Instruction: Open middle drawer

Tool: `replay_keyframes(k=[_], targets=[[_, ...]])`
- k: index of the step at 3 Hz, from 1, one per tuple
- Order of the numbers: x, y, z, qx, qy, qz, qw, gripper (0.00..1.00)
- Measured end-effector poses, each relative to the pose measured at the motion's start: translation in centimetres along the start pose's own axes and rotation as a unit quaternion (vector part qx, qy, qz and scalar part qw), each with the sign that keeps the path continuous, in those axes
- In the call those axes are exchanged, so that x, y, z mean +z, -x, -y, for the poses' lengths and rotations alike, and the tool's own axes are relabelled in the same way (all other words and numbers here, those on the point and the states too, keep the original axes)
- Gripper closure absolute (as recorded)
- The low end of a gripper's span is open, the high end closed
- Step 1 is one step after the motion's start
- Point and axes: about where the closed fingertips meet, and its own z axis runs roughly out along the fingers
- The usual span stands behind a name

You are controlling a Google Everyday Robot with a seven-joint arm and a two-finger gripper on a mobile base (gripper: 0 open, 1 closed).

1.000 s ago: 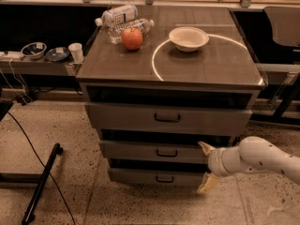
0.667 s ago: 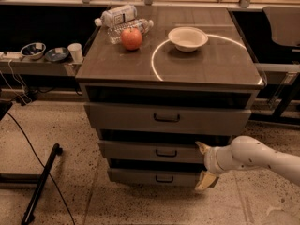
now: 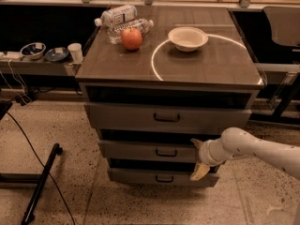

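The middle drawer [image 3: 136,150] is the grey flat front between the top drawer [image 3: 140,118] and the bottom drawer [image 3: 140,176]. Its small black loop handle [image 3: 166,152] sits at centre. The drawer front stands only slightly out from the cabinet. My gripper [image 3: 196,158] comes in from the right on a white arm [image 3: 253,149]. It is in front of the right part of the middle drawer, a short way right of the handle. Its two pale fingers [image 3: 200,171] are spread one above the other, holding nothing.
On the cabinet top [image 3: 211,64] are a red apple [image 3: 131,38], plastic bottles [image 3: 119,17] and a white bowl [image 3: 188,38]. A low shelf [image 3: 28,64] at the left holds bowls and a cup. A black cable and a stand leg [image 3: 40,184] lie on the floor at left.
My gripper and arm have moved a little to the left along the middle drawer front, towards the handle. The drawers have not moved.
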Motion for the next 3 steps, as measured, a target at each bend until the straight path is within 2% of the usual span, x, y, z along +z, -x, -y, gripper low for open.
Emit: replay_keyframes(k=[1, 3], targets=[[1.32, -0.77, 1.31, 0.015, 0.006, -0.012, 0.9998, 0.18], [1.78, -0.99, 1.81, 0.021, 0.007, -0.016, 0.9996, 0.21]])
